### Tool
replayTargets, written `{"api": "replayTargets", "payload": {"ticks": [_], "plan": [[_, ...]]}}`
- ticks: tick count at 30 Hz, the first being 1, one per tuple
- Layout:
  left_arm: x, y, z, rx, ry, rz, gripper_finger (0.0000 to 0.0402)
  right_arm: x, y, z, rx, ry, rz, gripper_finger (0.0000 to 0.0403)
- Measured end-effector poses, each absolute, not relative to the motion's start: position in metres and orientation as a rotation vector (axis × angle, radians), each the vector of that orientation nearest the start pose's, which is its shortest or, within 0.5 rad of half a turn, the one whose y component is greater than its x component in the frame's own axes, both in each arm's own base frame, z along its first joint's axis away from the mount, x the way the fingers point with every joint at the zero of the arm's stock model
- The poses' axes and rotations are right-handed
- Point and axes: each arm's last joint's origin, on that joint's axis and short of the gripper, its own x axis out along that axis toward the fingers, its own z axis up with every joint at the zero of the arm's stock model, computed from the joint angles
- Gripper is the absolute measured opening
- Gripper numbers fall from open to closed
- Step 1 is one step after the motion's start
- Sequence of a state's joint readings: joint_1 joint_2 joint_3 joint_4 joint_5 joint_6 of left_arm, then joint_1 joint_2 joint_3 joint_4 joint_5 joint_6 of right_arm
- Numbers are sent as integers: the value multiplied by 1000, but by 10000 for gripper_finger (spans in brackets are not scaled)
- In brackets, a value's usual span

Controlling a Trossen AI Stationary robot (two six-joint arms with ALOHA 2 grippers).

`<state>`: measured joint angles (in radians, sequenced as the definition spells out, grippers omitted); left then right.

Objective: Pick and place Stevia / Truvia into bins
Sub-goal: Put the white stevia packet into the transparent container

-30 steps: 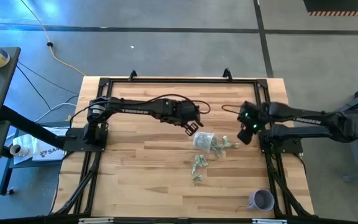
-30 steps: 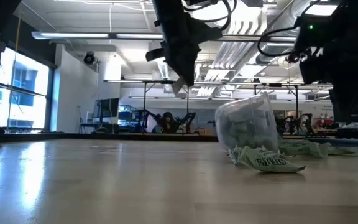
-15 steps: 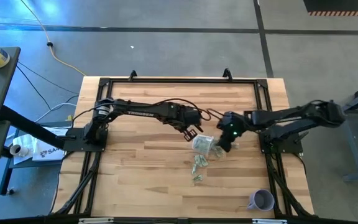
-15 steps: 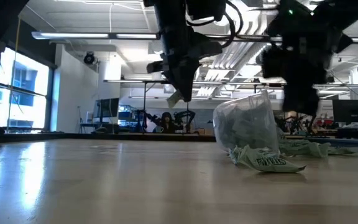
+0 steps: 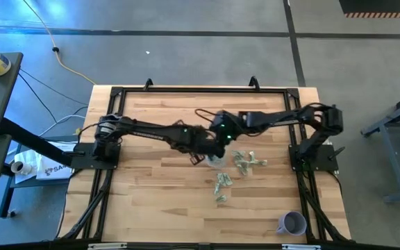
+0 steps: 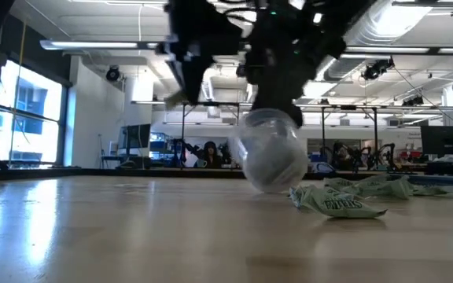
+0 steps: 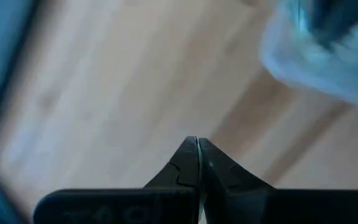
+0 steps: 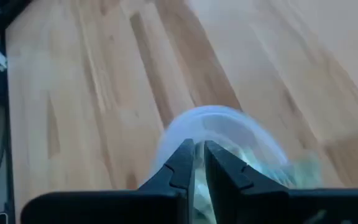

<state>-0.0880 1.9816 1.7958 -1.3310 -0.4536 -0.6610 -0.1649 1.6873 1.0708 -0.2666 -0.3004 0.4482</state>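
Note:
The bin, a clear cup (image 5: 216, 161) (image 6: 272, 153) with green-white Stevia packets inside, stands tilted at the table's middle. My right gripper (image 5: 219, 147) (image 8: 199, 146) reaches in from the right and is shut on the cup's far rim. My left gripper (image 5: 198, 158) (image 7: 198, 142) hangs just left of the cup, above the table, shut on a small pale packet (image 6: 174, 99). More packets (image 5: 245, 160) (image 6: 336, 203) lie flat on the wood to the right of the cup and on its near side (image 5: 221, 183). My left gripper pinches the packet at its fingertips, pointing steeply down; a pale corner (image 6: 174, 99) sticks out beside them, clear of the table. The wrist view shows only a thin pale line between the fingers. My right gripper pinches the cup's wall at the far rim (image 8: 197, 134), seemingly one finger inside and one outside. It slants down from the table's far right. The cup tilts, its bottom (image 6: 278, 169) turned toward the near edge; whether it is clear of the wood I cannot tell.
A lavender cup (image 5: 292, 223) lies near the table's near right corner. A black frame (image 5: 200, 89) runs round the tabletop. Bare wood (image 5: 151, 187) stretches over the near left part.
My right gripper has swept from the table's right edge toward the middle and taken hold of the cup. The cup has shifted toward the left and been raised from its side toward upright. My left gripper has moved a little toward the left and near edges, still carrying its packet.

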Motion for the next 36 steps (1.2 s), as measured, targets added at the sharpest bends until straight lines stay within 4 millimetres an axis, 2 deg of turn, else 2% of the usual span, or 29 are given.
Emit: {"api": "replayTargets", "payload": {"ticks": [3,6,11,15,19,23,27,29,33,35,36], "plan": [[350,-24,279,-108,1255,838,32,363,-45,200,605,920,-37,27],[309,-19,283,-206,1193,903,32,376,-34,196,599,987,-15,27],[243,-12,281,-384,1071,921,33,371,-11,188,563,1094,-74,28],[219,-10,275,-452,996,907,33,367,-8,192,590,1099,-107,28],[221,-10,265,-443,996,893,33,358,-1,193,595,1178,-143,28],[239,-12,258,-428,962,844,33,341,14,207,521,1241,-184,28],[256,-6,253,-420,925,780,33,330,21,226,451,1194,-225,31],[263,-1,250,-432,933,732,33,317,23,242,413,1188,-247,41],[272,7,251,-456,918,618,44,274,27,274,273,1236,-326,84],[276,11,253,-483,891,579,48,254,28,281,250,1248,-313,112],[277,12,254,-495,888,572,47,246,29,278,248,1262,-291,125]]}}
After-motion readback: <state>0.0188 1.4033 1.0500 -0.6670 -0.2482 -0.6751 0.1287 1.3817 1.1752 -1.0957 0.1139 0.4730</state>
